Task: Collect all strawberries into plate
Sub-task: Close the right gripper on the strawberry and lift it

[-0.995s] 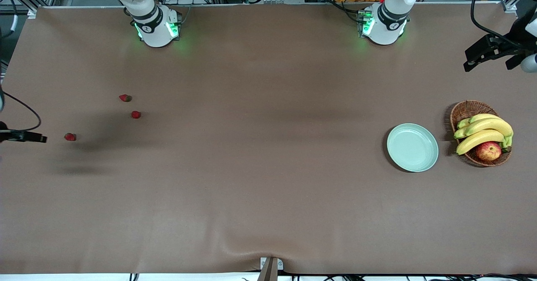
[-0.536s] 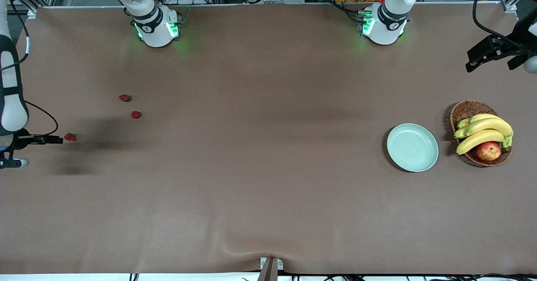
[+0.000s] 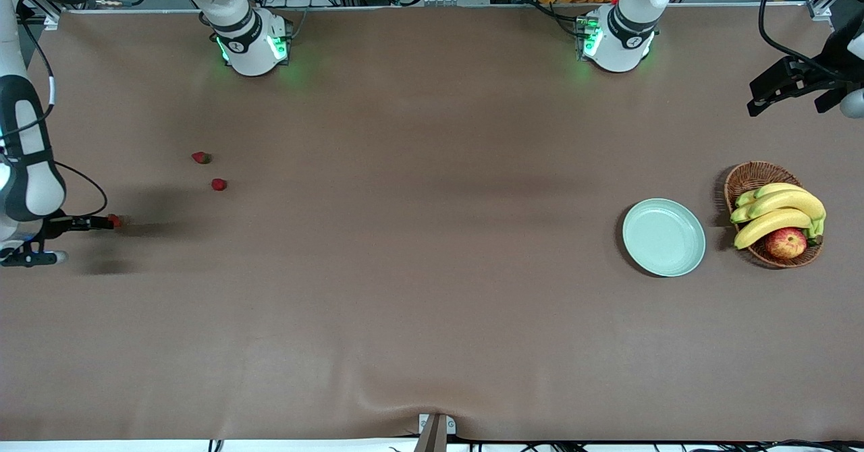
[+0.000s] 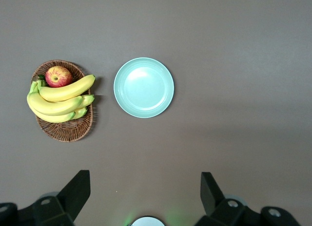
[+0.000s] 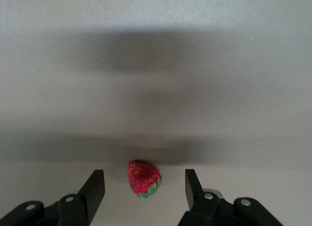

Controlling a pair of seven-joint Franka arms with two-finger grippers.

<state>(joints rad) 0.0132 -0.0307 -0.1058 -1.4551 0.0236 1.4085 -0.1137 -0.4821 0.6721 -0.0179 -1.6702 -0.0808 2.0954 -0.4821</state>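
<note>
Three strawberries lie on the brown table toward the right arm's end: one with a dark cap [image 3: 200, 158], one [image 3: 218, 184] a little nearer the front camera, and a third [image 3: 117, 220] nearer the table's end. My right gripper [image 3: 108, 222] is open and low, with the third strawberry [image 5: 143, 178] between its fingers [image 5: 95, 187], apart from both. The pale mint-green plate [image 3: 663, 237] sits empty toward the left arm's end and also shows in the left wrist view [image 4: 144, 87]. My left gripper [image 3: 757, 100] waits open and empty, high above that end [image 4: 145, 192].
A brown wicker basket [image 3: 750, 177] with bananas [image 3: 776, 212] and a red-yellow apple [image 3: 786, 242] stands beside the plate, closer to the table's end. It also shows in the left wrist view [image 4: 66, 131]. A small metal bracket [image 3: 435, 428] sits at the table's front edge.
My right arm has come in from the table's end toward the third strawberry, and its open fingers now stand around the berry. The left arm has barely moved.
</note>
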